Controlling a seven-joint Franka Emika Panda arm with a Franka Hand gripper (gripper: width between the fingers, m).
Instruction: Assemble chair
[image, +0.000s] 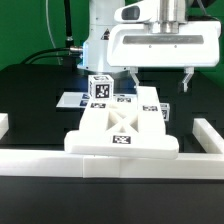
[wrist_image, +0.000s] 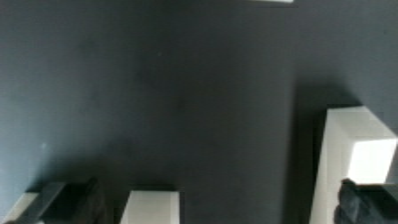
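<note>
The chair's biggest piece (image: 122, 125) is a white block with a crossed top and a tag on its front. It stands at the table's middle front. A blocky white part (image: 100, 90) with tags stands behind it toward the exterior view's left, and a smaller tagged part (image: 160, 110) lies by its right. My gripper (image: 160, 80) hangs open and empty above the table behind these parts, touching none. In the wrist view the gripper (wrist_image: 205, 205) is open over dark table, with one white part (wrist_image: 356, 150) near one finger and another (wrist_image: 151, 208) between the fingers, lower down.
A long white border rail (image: 110, 162) runs along the front, with short ends at the exterior view's left (image: 4, 125) and right (image: 208, 135). The marker board (image: 75, 100) lies flat behind the parts. The table is black.
</note>
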